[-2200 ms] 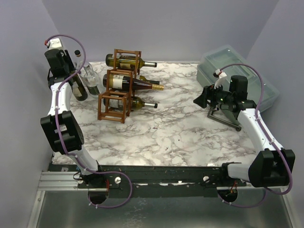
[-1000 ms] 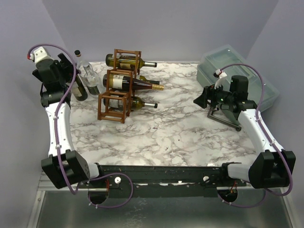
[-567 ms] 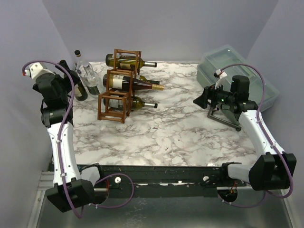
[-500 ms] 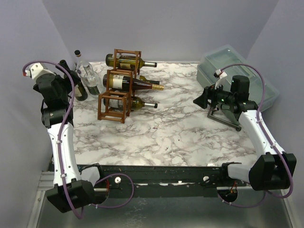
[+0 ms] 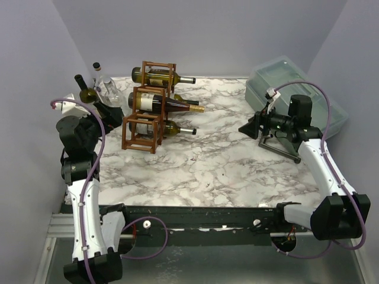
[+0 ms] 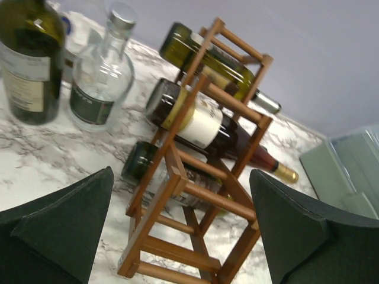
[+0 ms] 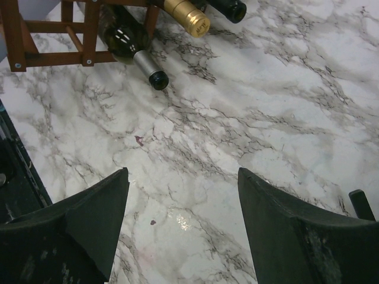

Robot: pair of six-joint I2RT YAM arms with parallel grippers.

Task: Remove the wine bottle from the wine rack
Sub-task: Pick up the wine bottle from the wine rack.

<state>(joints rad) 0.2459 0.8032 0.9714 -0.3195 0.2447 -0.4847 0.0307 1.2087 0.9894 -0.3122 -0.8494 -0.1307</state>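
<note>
The reddish-brown wine rack stands at the back left of the marble table. Four wine bottles lie in it: a top one, a gold-capped middle one, a bottom one and a mostly hidden one. My left gripper hovers open just left of the rack, holding nothing. In the left wrist view the rack fills the space ahead of the left gripper, with the middle bottle above it. My right gripper is open over bare table, right of the bottle necks.
A dark green bottle and a clear bottle stand upright behind my left gripper, near the left wall. A grey-green lidded bin sits at the back right, behind the right arm. A black stand sits under the right wrist.
The left arm has swung from the back-left corner by the upright bottles forward and up, bringing its open gripper beside the rack. The right arm has barely moved.
</note>
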